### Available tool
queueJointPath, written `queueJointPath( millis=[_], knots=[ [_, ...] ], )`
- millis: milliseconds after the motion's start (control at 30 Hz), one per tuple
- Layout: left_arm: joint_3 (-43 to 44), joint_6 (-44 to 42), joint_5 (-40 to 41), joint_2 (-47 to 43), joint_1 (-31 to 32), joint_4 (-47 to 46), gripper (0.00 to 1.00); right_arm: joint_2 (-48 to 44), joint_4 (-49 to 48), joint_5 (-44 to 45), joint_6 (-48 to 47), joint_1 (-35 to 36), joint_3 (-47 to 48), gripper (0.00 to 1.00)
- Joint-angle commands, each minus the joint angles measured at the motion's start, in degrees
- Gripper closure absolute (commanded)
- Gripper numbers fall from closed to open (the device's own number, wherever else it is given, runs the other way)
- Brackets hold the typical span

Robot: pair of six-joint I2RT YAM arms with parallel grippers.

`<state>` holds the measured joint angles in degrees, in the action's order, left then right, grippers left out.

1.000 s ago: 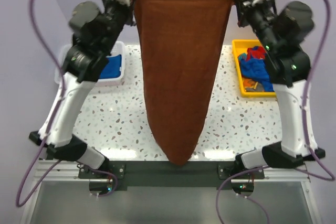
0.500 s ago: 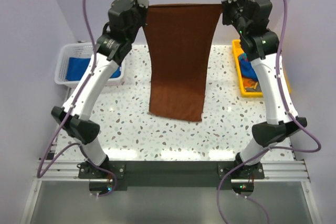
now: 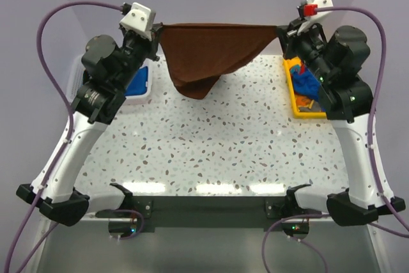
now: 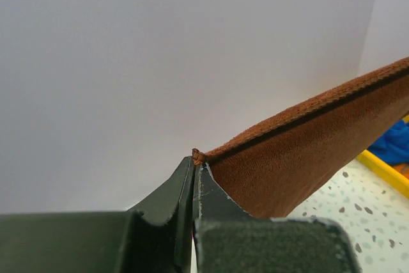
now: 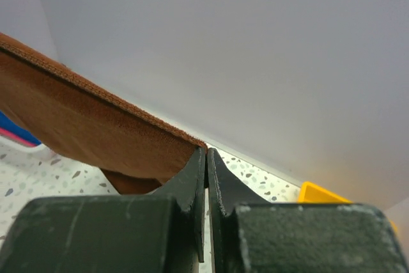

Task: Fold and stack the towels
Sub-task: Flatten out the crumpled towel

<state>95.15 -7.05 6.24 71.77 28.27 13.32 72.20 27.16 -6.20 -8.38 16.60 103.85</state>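
A brown towel [image 3: 208, 52] hangs stretched between my two grippers high over the far side of the table. My left gripper [image 3: 155, 29] is shut on its left top corner, and the towel's hemmed edge [image 4: 307, 119] runs off to the right in the left wrist view. My right gripper [image 3: 282, 29] is shut on its right top corner, with the towel [image 5: 89, 119] to the left in the right wrist view. The towel sags to a point at lower left, its tip above the table. More towels, blue and red [image 3: 308, 78], lie in the yellow bin.
A white basket [image 3: 142, 89] with a blue towel [image 3: 135, 82] stands at the far left, partly behind my left arm. A yellow bin [image 3: 296, 97] stands at the far right. The speckled table [image 3: 217, 145] spreads below. A purple wall is close behind.
Both grippers moved down with the towel. The towel, which hung long down the table, is now bunched short and swung away from the camera.
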Motion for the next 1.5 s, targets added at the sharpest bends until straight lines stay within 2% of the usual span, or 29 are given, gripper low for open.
queueJointPath(
  millis=[0, 100, 267, 367, 533, 633, 800, 933, 967, 1100, 1300, 1467],
  knots=[
    [4.93, -0.25, 6.52, -7.51, -2.7, 2.4, 1.0, -6.71, 0.08, 8.49, -1.9, -2.89, 2.74, 1.0],
    [11.6, 1.15, 0.81, -8.92, -2.7, 6.36, 1.0, -9.0, 0.88, 7.25, -2.08, -2.89, 6.97, 1.0],
    [21.72, 1.25, -3.95, -8.14, -2.7, 10.05, 1.0, -8.66, 1.06, 6.73, -2.17, -2.89, 14.44, 1.0],
    [25.86, 0.9, -4.13, -6.56, -2.7, 10.15, 1.0, -7.08, -0.17, 6.98, -1.9, -2.89, 18.3, 1.0],
    [25.79, 0.63, 0.95, -2.61, -2.7, 8.22, 1.0, -2.25, -2.63, 8.66, -0.85, -2.89, 19.98, 1.0],
    [24.56, -0.51, 6.93, 1.96, -2.7, 7.07, 1.0, 1.53, -4.83, 9.97, -0.41, -2.89, 18.32, 1.0],
    [25.6, -4.02, 15.89, 15.13, -3.22, 4.7, 1.0, 11.0, -7.11, 12.87, -1.46, -2.89, 16.65, 1.0],
    [30.43, -2.8, 16.35, 26.82, -5.59, 4.08, 1.0, 18.39, -10.98, 16.21, -2.86, -2.89, 14.97, 1.0],
    [33.14, -2.36, 16.09, 31.54, -6.73, 4.08, 1.0, 20.32, -11.59, 17.09, -3.3, -2.89, 15.76, 1.0],
    [37.2, -1.21, 16.17, 41.42, -9.28, 2.94, 1.0, 29.12, -13.96, 16.66, -5.15, -2.89, 19.19, 1.0],
    [28.53, 2.03, 12.75, 45.74, -12.62, -2.68, 1.0, 37.56, -17.57, 12.89, -6.12, -2.89, 18.75, 1.0],
    [25.97, 4.23, 10.9, 47.06, -15.35, -2.95, 1.0, 41.52, -16.53, 11.47, -6.47, -2.89, 18.58, 1.0]
  ],
)
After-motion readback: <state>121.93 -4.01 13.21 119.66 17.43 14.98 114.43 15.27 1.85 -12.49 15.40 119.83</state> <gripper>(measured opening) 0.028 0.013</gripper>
